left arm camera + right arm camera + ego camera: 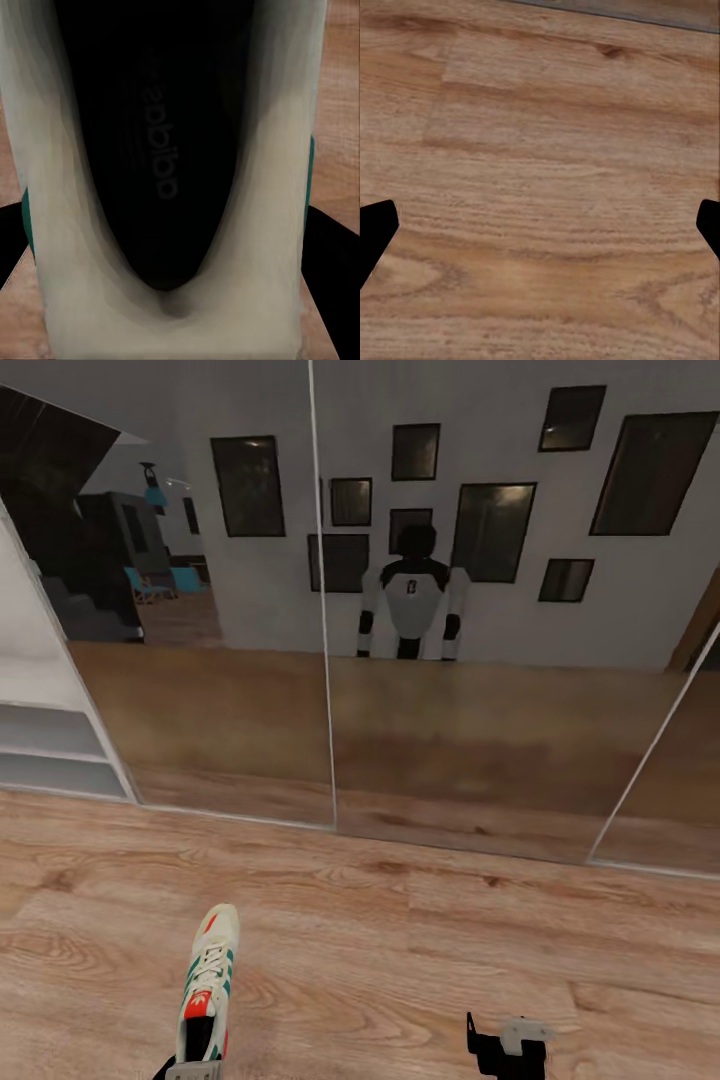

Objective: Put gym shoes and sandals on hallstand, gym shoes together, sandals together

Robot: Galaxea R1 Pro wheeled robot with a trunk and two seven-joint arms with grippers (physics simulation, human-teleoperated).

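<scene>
I'm facing a wall of mirrored sliding panels [330, 740] in the corridor, with my robot's own reflection [413, 600] standing among dark picture frames, and the wood-grain corridor floor [420, 960] running across the lower part of the head view. At the far left edge I can see a slice of the hallstand [45, 750], its pale open shelves bare as far as this sliver shows. One gym shoe [206, 985] sits at the bottom of the head view, toe pointing toward the mirror, heel end at my left end effector [192, 1072]; in the left wrist view I look straight down into the shoe's dark insole, with the white collar walls and a dark finger [334, 292] hard against the outer side, so I judge that end effector clamped on the heel of the gym shoe, though I can't say whether the sole is clear of the floor. The right end effector [508, 1050] hangs low over bare planks with its fingers spread apart and nothing between them. By my reckoning the job is at its early stage: one shoe in hand, nothing seen on the rack, and the other sneaker and both sandals are out of my sight. Both arms are tucked low and close to the base.
</scene>
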